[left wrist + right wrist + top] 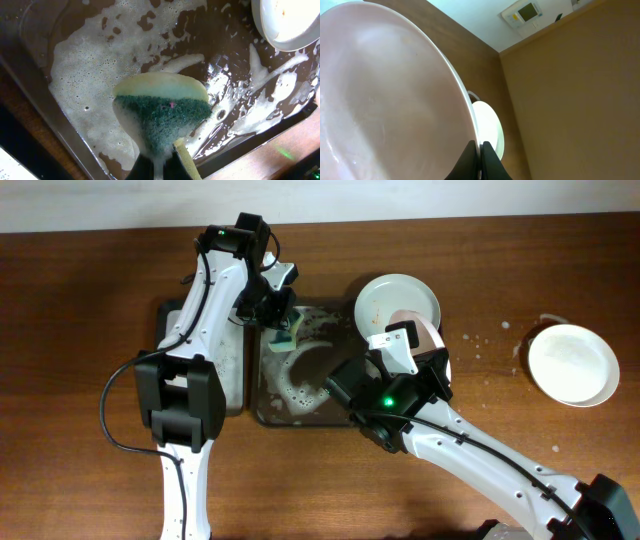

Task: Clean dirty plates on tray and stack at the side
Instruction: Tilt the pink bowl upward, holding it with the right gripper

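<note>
Pink plate (385, 100) tilted steeply on edge, rim pinched by right hand (479, 148), left hand (157, 169) clamped on sponge (162, 112) over tray (250, 45)

This looks like a robotics lab or test room set up as a dishwashing station, not a home kitchen. Two white-and-black robot arms, the left arm (195, 310) and the right arm (480, 450), work at a plain brown wooden surface (90, 330), where a black cable (104, 402) loops loose. The washing takes place in a dark tray (300, 420) flooded with soapy foam (85, 85), with a green sponge (160, 117) and a few plates (572, 363) about. Past the rim of a pink plate (385, 100), the right wrist view shows a pale wall bearing a small control panel (526, 12) with a screen.
</note>
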`<action>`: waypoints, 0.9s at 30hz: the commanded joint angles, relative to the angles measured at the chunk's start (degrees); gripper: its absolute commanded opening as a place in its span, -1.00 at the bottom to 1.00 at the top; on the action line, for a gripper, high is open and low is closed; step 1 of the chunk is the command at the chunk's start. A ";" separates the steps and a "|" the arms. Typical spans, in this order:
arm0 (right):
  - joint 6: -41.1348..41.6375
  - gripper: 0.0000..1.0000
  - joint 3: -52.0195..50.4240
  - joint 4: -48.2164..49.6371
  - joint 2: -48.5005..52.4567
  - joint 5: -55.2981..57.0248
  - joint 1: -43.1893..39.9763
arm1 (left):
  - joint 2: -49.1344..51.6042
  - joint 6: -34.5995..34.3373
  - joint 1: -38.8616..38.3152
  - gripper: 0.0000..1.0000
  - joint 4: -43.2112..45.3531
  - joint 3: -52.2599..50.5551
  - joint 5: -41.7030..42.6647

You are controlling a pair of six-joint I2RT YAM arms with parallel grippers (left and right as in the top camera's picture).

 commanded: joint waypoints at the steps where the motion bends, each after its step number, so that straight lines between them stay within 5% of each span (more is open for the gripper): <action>1: 0.68 -0.92 -0.22 -0.17 0.20 1.81 0.26 | -0.33 -0.79 -0.11 -0.99 0.15 -0.33 -0.04; 10: -0.96 -0.92 -0.20 -0.15 0.20 2.29 0.26 | -0.33 -0.79 -0.11 -1.00 0.17 -0.33 -0.04; 16: -2.56 -0.92 -0.20 0.02 0.20 14.40 0.26 | -0.33 -0.79 -0.11 -0.99 0.52 -0.33 -0.04; 22: -2.56 -0.92 -0.22 -0.11 0.20 2.62 0.26 | -0.33 -0.79 -0.11 -0.99 0.59 -0.33 -0.04; 27: -2.54 -0.92 0.09 0.17 0.15 18.40 0.26 | -0.33 -0.79 -0.11 -0.99 0.55 -0.33 -0.04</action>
